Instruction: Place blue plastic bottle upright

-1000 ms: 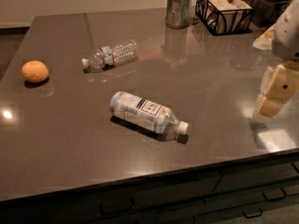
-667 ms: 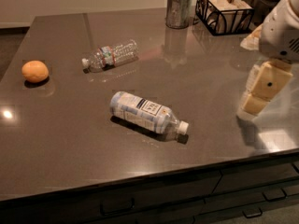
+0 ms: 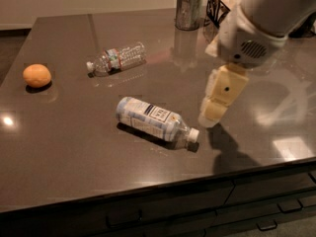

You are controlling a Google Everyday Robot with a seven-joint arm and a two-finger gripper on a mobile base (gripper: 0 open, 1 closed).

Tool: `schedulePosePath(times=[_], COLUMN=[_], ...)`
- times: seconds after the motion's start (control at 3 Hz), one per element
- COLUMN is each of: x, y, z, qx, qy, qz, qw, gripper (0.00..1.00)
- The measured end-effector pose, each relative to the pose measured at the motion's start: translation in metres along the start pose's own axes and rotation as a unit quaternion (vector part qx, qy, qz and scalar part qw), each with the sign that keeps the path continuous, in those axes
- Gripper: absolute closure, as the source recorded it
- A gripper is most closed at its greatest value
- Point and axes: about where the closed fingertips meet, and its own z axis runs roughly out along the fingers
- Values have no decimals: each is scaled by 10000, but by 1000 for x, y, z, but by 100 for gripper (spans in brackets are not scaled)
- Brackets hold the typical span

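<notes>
The blue plastic bottle (image 3: 153,119) lies on its side near the middle front of the dark table (image 3: 74,142), its white cap pointing right toward the front edge. It has a wide pale-blue-and-white label with a dark square logo. My gripper (image 3: 211,116) hangs just right of the cap, above the table and close to the bottle, not touching it. The white arm reaches in from the upper right.
A slimmer ribbed clear bottle (image 3: 117,58) lies on its side further back left. An orange (image 3: 37,75) sits at the far left. A metal cup (image 3: 189,10) and a dark basket (image 3: 220,4) stand at the back.
My gripper and arm have moved left from the table's right edge to just beside the blue bottle's cap. The bottles and orange have not moved.
</notes>
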Motion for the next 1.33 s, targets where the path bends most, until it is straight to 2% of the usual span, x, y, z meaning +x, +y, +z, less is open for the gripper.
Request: schedulePosePath(times=[0.67,1.33], x=[-45,-51], y=[14,21], z=[58,100], qx=[-341,-379], qy=[156,416], qz=[90,428], qw=[9993,9975], gripper=[0,0])
